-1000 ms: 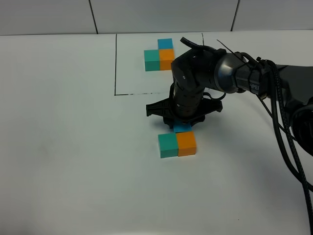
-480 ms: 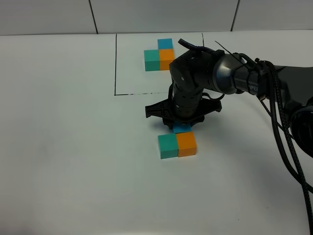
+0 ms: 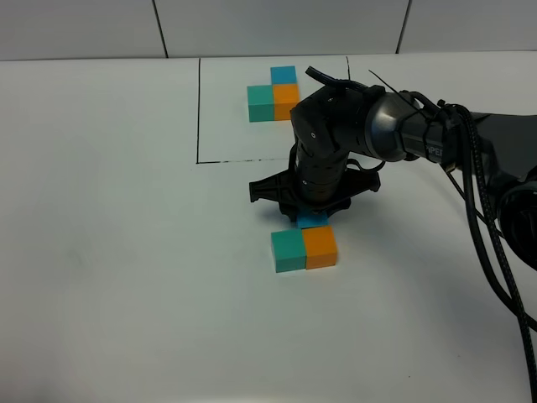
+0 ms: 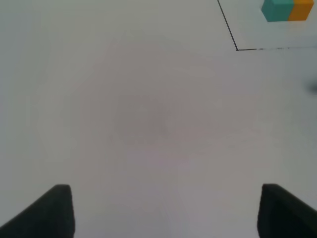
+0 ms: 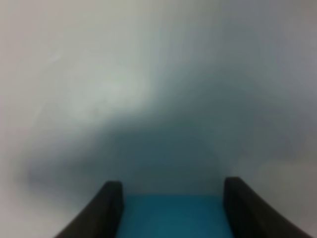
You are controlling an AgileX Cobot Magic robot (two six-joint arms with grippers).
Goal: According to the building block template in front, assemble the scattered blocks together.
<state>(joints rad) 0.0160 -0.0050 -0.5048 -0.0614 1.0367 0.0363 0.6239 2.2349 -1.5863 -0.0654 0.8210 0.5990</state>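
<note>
The template is a teal, orange and blue trio inside a thin black drawn rectangle at the back of the table; part of it shows in the left wrist view. A loose teal cube and a loose orange cube sit side by side, touching. My right gripper is shut on the loose blue cube, held just behind the orange cube; the right wrist view shows the blue cube between both fingers. My left gripper is open and empty over bare table.
The white table spreads to the left and front. The right arm and its black cables cross the right side. The black rectangle's corner lies left of the arm.
The right arm has shifted very slightly between one second ago and half a second ago; the blue cube stays in the gripper. Nothing else has moved.
</note>
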